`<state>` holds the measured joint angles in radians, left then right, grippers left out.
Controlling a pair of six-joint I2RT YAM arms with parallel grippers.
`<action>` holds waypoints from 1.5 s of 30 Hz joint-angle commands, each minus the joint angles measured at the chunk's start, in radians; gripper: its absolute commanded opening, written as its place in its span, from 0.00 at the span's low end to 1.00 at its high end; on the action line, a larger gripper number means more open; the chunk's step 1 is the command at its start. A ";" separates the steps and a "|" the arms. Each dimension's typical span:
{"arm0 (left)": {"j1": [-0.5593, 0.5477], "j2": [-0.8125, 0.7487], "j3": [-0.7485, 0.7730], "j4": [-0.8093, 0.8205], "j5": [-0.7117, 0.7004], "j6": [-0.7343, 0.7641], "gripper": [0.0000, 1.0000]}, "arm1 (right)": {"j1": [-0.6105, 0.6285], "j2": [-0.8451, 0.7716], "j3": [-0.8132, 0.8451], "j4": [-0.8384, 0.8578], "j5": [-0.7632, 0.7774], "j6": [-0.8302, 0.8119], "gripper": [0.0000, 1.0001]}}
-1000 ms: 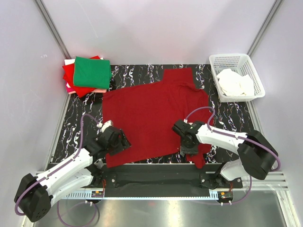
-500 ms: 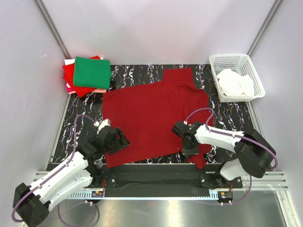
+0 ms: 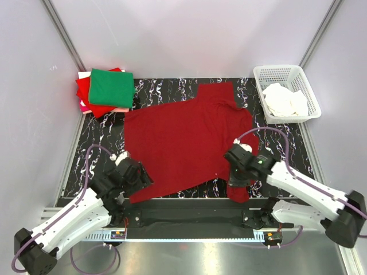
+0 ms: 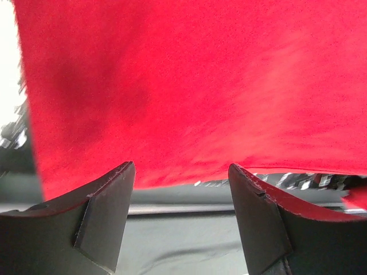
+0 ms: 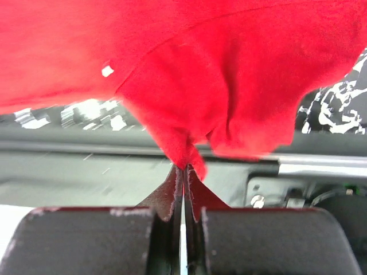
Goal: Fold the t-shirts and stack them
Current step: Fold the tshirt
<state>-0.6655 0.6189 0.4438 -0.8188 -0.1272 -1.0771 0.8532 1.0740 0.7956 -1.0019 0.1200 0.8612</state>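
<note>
At the near right corner of the crimson shirt (image 3: pixel 183 143), the right gripper (image 5: pixel 184 172) has its jaws pressed together on a pinch of cloth; the wrist view shows a bunched fold, probably the sleeve or hem corner, drawn up into the fingertips. At the shirt's near left corner the left gripper (image 4: pixel 180 172) hangs with its jaws apart. The hem runs across just beyond them and no cloth lies between them, so nothing is held on that side. The shirt itself lies spread and mostly flat on the marbled table (image 3: pixel 97 149), skewed a little, with its collar end towards the far right and some rumpling by the right sleeve. Beyond its far left corner sits the finished pile: a green shirt (image 3: pixel 110 86) on top, a bright red shirt (image 3: pixel 86 94) under it, and a pale pink shirt (image 3: pixel 117 109) showing only as an edge. Off the shirt's far right stands the white basket (image 3: pixel 312 106) with a white cloth (image 3: pixel 285 100) inside. The step in hand looks like taking hold of the near edge for a first fold, and it is only half secured. The next move likely calls for the left jaws to ease forward over the left hem corner and close. After that both arms would need to lift together and evenly, or the cloth may drag askew.
</note>
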 commanded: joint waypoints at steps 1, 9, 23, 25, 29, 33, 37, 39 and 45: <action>-0.034 -0.010 0.042 -0.118 -0.012 -0.052 0.72 | 0.010 -0.084 0.100 -0.147 -0.026 0.029 0.00; -0.108 -0.068 0.000 -0.203 -0.006 -0.132 0.73 | 0.010 -0.193 -0.011 -0.118 -0.236 0.036 0.00; -0.365 0.234 0.038 -0.191 -0.095 -0.288 0.74 | 0.012 -0.184 -0.075 -0.049 -0.258 0.018 0.00; -0.379 0.290 0.026 -0.148 -0.100 -0.299 0.74 | 0.012 -0.169 -0.070 -0.038 -0.247 0.010 0.00; -0.385 0.331 0.007 -0.119 -0.163 -0.314 0.71 | 0.012 -0.164 -0.065 -0.040 -0.232 0.006 0.00; -0.387 0.346 0.009 -0.106 -0.227 -0.307 0.51 | 0.012 -0.164 -0.079 -0.037 -0.226 0.004 0.00; -0.387 0.378 0.027 -0.108 -0.253 -0.284 0.51 | 0.014 -0.167 -0.095 -0.026 -0.229 0.009 0.00; -0.387 0.416 0.038 -0.112 -0.268 -0.277 0.58 | 0.012 -0.169 -0.096 -0.024 -0.229 0.010 0.00; -0.387 0.536 0.093 -0.128 -0.311 -0.265 0.56 | 0.012 -0.164 -0.095 -0.021 -0.221 0.010 0.00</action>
<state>-1.0565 1.1229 0.4961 -0.9768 -0.2958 -1.3369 0.8577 0.9112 0.6987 -1.0409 -0.1165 0.8757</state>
